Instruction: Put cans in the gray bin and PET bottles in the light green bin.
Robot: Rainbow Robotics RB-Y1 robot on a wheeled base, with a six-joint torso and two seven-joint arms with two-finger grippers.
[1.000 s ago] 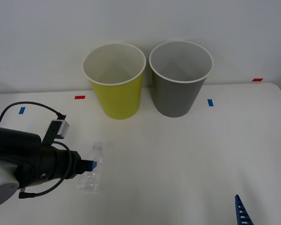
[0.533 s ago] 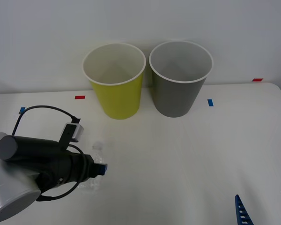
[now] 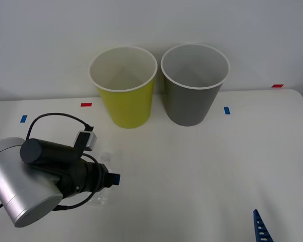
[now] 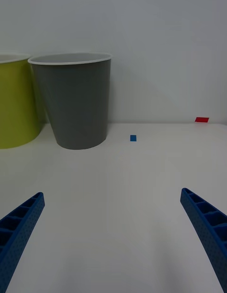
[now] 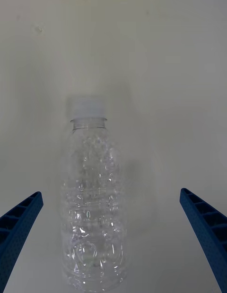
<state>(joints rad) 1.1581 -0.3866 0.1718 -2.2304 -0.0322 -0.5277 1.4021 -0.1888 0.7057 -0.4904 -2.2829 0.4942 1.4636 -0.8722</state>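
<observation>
I see the bench (image 3: 232, 166) carrying the green bin (image 3: 123, 88) and gray bin (image 3: 194, 85) side by side at its far edge. My left tool (image 5: 113, 245) hangs wide open over the bottle (image 5: 92, 198), lying toward the near left corner, gripping nothing. My right tool (image 4: 113, 241) waits open and empty at the near right corner.
</observation>
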